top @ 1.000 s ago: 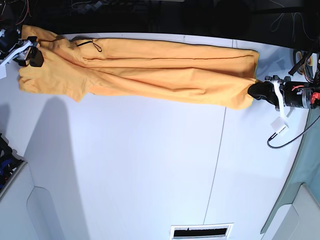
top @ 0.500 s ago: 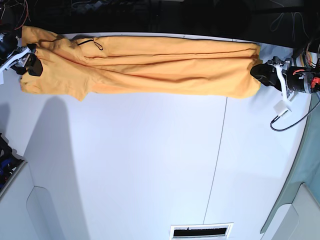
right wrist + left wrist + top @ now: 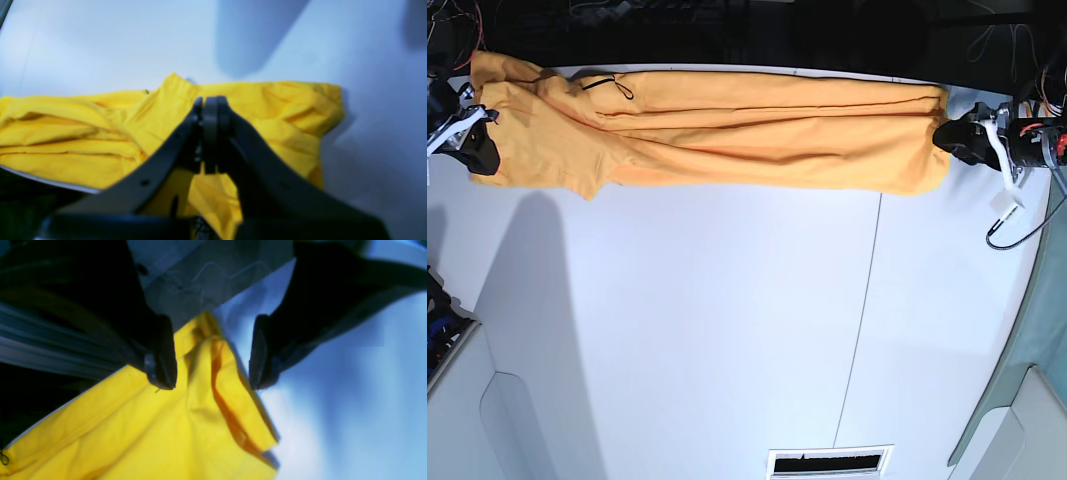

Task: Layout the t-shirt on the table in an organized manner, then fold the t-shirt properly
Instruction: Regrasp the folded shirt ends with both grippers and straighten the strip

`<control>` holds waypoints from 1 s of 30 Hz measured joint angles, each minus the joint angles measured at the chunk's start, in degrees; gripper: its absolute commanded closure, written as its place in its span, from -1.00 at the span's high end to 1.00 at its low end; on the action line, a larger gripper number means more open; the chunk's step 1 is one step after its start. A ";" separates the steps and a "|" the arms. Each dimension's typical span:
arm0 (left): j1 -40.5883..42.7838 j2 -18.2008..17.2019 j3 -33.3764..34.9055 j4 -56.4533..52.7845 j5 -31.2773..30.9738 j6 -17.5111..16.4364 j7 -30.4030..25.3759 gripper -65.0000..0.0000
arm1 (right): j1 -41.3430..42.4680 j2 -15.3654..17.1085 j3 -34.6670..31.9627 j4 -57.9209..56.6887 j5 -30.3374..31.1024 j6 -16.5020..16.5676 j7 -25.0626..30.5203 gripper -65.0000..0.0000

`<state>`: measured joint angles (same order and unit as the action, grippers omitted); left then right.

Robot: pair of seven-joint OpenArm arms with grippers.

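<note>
The t-shirt (image 3: 717,130) lies stretched into a long, narrow band along the far edge of the table (image 3: 727,330), running almost the full width of the base view. Long creases run down its length, and a thin black line marking shows near its left end. That left end is wider, with a flap of cloth dropping toward the near side; the right end is squared off and folded over in layers.

In the left wrist view the shirt's (image 3: 150,426) end corner lies doubled on the white surface (image 3: 350,406), with a darker orange fold line down the layers. The left gripper (image 3: 211,353) stands wide apart over that corner, one dark finger (image 3: 161,353) above the cloth and the other above bare tabletop, with nothing pinched between them. In the base view this gripper (image 3: 957,138) sits just beside the shirt's right end.

In the right wrist view the right gripper (image 3: 210,133) has its two dark fingers pressed together at the tips, above the bunched yellow cloth (image 3: 100,133); whether any fabric is caught between them cannot be told. In the base view it (image 3: 477,150) sits at the shirt's left edge.

A thin dark seam crosses the table, and a small vent slot (image 3: 830,463) sits at the near edge. A grey-green cloth (image 3: 1032,330) hangs at the far right
</note>
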<state>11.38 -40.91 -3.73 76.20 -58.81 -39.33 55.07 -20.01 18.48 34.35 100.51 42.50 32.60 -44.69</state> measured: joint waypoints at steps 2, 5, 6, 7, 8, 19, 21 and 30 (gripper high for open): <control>-0.44 1.36 -0.11 0.00 2.78 1.75 -0.74 0.17 | 0.00 -0.13 -1.79 -1.25 -2.03 0.02 0.11 -1.00; -0.37 3.76 -0.09 0.00 7.28 4.39 -2.86 0.17 | 0.02 -0.22 -4.94 -4.28 -4.46 0.04 0.35 -1.00; -0.26 4.28 -0.09 0.02 8.83 5.03 -3.52 0.17 | 0.02 -0.20 -6.03 -5.31 -5.03 0.04 0.42 -1.00; -0.28 4.50 -0.15 0.02 8.90 5.64 -3.98 0.17 | 0.00 -0.17 -6.97 -6.38 -5.51 0.04 0.48 -1.00; -0.31 4.74 -0.28 0.04 10.12 6.10 -4.39 0.17 | 0.00 -0.15 -7.80 -7.45 -5.90 0.02 0.59 -1.00; 0.55 4.74 -0.79 0.20 13.73 8.48 -6.97 0.17 | 0.02 -0.20 -12.15 -11.39 -6.10 0.02 2.25 -1.00; 0.55 4.79 -1.09 0.20 13.75 8.46 -6.93 0.17 | 0.20 -0.20 -12.15 -11.39 -6.12 0.02 2.27 -1.00; 1.29 4.83 -8.70 1.18 13.75 8.44 -4.52 0.17 | 0.17 -0.20 -12.22 -11.39 -6.32 0.02 2.25 -1.00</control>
<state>12.67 -36.07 -12.43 77.38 -45.06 -30.89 50.54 -19.84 18.28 22.13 89.12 36.18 32.62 -42.44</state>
